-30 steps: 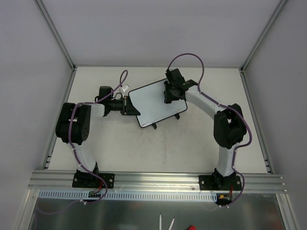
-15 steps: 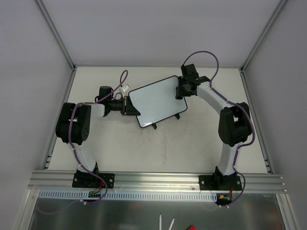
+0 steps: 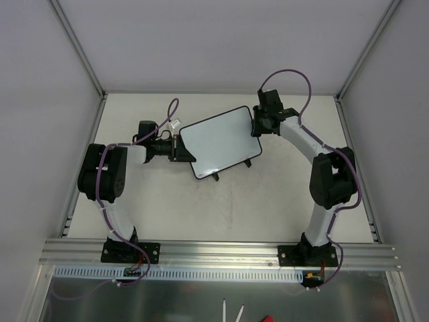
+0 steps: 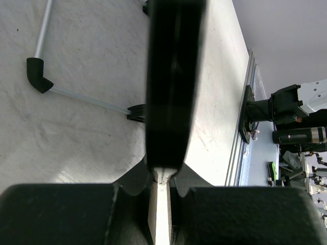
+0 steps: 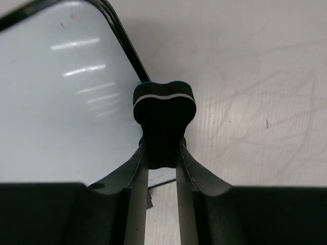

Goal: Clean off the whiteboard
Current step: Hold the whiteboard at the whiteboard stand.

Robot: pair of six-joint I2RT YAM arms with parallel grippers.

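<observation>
Shifted over the last second from above the right part of the whiteboard (image 3: 218, 142) to the middle of its right edge: right gripper (image 5: 162, 153), fingers pinched narrow on a small black bone-shaped eraser (image 5: 164, 107), eraser head poised at the board's rim, mostly over the bare table (image 5: 255, 76). Unmoved meanwhile: left gripper (image 4: 163, 178), clamped tight on the board's left edge, steadying it. Board set slantwise across the far half of the table, between the two grippers, with two black feet (image 3: 216, 177) showing along its near edge. Face almost wholly white from above; from the right wrist, only a faint reddish speck or two near the far edge, too small to be sure of. Probably close to the end of the job. To finish well: bring the eraser back over the rim, press it flat and lightly, sweep in overlapping strokes toward the clamped end, and hold the left grip firm against sliding. Avoid snagging the rim on re-entry.
</observation>
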